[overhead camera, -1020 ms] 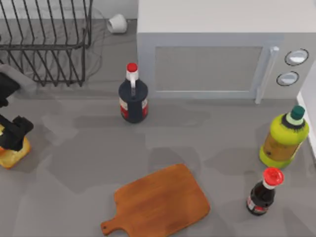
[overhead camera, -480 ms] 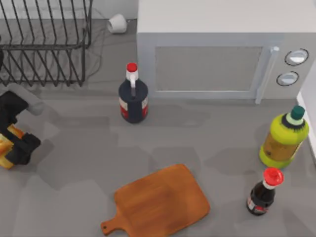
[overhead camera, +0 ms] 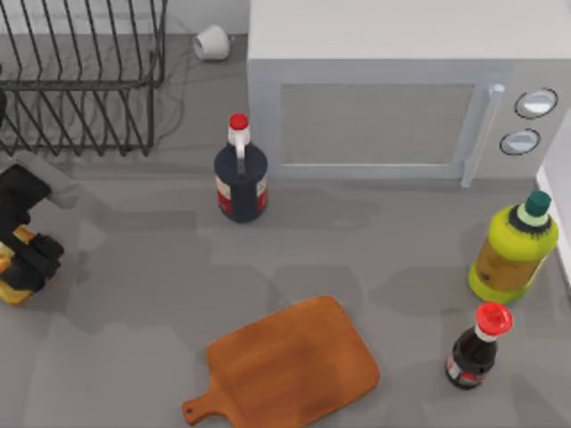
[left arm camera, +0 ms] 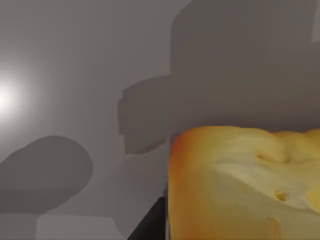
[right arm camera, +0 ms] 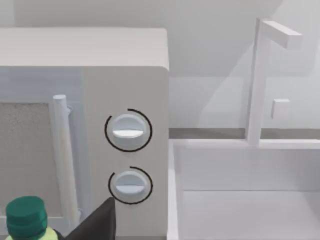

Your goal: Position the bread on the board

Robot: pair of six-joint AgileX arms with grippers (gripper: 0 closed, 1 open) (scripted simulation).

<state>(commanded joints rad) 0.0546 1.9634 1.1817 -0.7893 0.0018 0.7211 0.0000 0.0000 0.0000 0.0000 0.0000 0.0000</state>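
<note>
The bread (overhead camera: 11, 287), a golden-yellow chunk with an orange crust, is at the table's far left edge, mostly covered by my left gripper (overhead camera: 22, 263), which is shut on it. The left wrist view has the bread (left arm camera: 240, 185) close up, with its shadow on the grey table beneath. The board (overhead camera: 294, 361), reddish-brown with a short handle, lies bare at the front middle, well to the right of the bread. A dark part of my right gripper (right arm camera: 97, 225) shows in front of the microwave's knobs.
A dark bottle with a red cap (overhead camera: 241, 178) stands between the bread and the microwave (overhead camera: 384, 98). A yellow-green bottle (overhead camera: 513, 250) and a small red-capped bottle (overhead camera: 475, 348) stand right of the board. A wire dish rack (overhead camera: 80, 71) is at the back left, a sink (right arm camera: 240, 200) at the far right.
My left gripper has turned and closed around the bread, and the bread has shifted a little toward the left edge. Nothing else has moved.
</note>
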